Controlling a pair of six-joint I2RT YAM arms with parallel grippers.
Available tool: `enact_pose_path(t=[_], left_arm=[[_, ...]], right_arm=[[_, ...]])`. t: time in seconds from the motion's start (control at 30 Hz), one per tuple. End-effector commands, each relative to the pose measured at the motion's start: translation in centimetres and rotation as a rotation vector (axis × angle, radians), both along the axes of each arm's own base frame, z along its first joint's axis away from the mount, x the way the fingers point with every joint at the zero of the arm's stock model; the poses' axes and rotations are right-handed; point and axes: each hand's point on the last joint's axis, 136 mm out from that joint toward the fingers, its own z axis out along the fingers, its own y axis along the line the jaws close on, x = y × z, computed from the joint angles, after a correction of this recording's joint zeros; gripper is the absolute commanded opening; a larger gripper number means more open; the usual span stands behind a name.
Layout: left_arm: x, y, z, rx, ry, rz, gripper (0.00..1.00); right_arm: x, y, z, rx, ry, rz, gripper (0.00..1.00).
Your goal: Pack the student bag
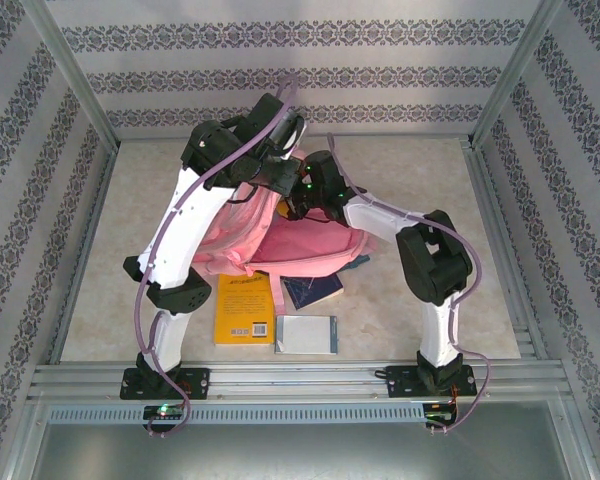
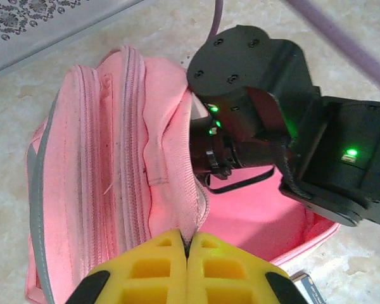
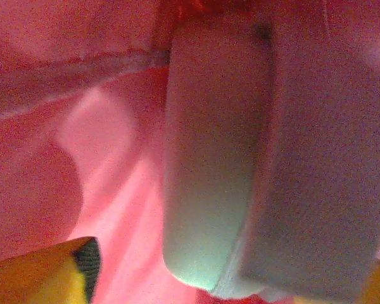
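Plainly, pink student bag (image 1: 310, 247) gapes open; left gripper (image 2: 187, 244) pinches its rim; right gripper (image 3: 231, 269) spread inside.

The enclosure is walled on three sides by white panels printed with horizontal bands of grey damask ornament (image 1: 280, 78). A beige, marbled tabletop (image 1: 430, 165) is bordered at its near edge by silver aluminium rails (image 1: 300, 378), and slanted aluminium posts (image 1: 72, 70) are set at the corners. The space is evenly, softly lit.

pale rounded case (image 3: 240, 158) inside the pink student bag (image 3: 82, 158), jaws standing apart.
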Motion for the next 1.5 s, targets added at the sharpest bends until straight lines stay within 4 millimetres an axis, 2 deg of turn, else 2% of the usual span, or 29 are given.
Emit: enact_pose_path(t=[0.0, 0.17, 0.3, 0.5, 0.57, 0.63, 0.7, 0.8, 0.87, 0.97, 1.1, 1.2, 1.23, 1.27, 1.33, 1.47], left_arm=[[0.3, 0.6, 2.3, -0.034, -0.08, 0.02, 0.0], [1.5, 1.5, 0.9, -0.036, -0.039, 0.103, 0.0], [2.4, 2.1, 0.0, -0.063, -0.006, 0.188, 0.0], [4.7, 3.1, -0.7, -0.122, 0.003, 0.316, 0.0], [5.8, 3.8, -0.7, -0.15, -0.005, 0.365, 0.0], [7.0, 4.9, -0.6, -0.164, -0.031, 0.428, 0.0], [8.2, 6.1, -0.5, -0.19, -0.044, 0.492, 0.0], [10.0, 8.1, -0.3, -0.214, -0.076, 0.568, 0.0], [11.0, 9.3, 0.1, -0.22, -0.109, 0.601, 0.0], [12.2, 10.3, -0.1, -0.217, -0.123, 0.615, 0.0], [13.4, 10.1, -3.0, -0.195, -0.045, 0.595, 0.0], [13.5, 8.7, -6.1, -0.186, 0.059, 0.565, 0.0], [13.4, 8.3, -7.0, -0.189, 0.092, 0.559, 0.0], [13.4, 7.9, -7.6, -0.188, 0.114, 0.554, 0.0], [13.2, 7.3, -8.5, -0.169, 0.137, 0.537, 0.0], [13.2, 6.6, -10.1, -0.156, 0.185, 0.519, 0.0]], right_arm=[[0.0, -1.3, 1.3, -0.084, -0.076, 0.029, 0.87], [-2.7, -4.4, 3.4, -0.276, -0.208, 0.126, 0.98], [-5.6, -7.1, 5.1, -0.432, -0.322, 0.17, 0.98], [-9.5, -12.0, 5.6, -0.608, -0.37, 0.175, 0.98], [-10.5, -14.1, 6.0, -0.734, -0.389, 0.199, 0.98], [-11.3, -16.3, 6.8, -0.957, -0.438, 0.27, 0.98], [-11.7, -17.8, 7.4, -1.074, -0.463, 0.301, 0.98], [-12.0, -19.8, 8.1, -1.05, -0.534, 0.171, 0.98], [-12.4, -20.4, 8.2, -0.907, -0.556, 0.117, 0.98], [-12.7, -21.8, 6.2, -0.809, -0.447, 0.08, 0.91], [-13.2, -21.5, 2.6, -0.756, -0.321, 0.115, 0.78], [-12.8, -20.8, 0.1, -0.697, -0.256, 0.11, 0.61], [-12.6, -20.5, -0.7, -0.675, -0.24, 0.113, 0.51], [-12.4, -20.4, -1.4, -0.663, -0.206, 0.11, 0.42], [-12.0, -19.6, -2.8, -0.605, -0.13, 0.132, 0.32], [-11.0, -17.9, -5.7, -0.525, -0.026, 0.142, 0.31]])
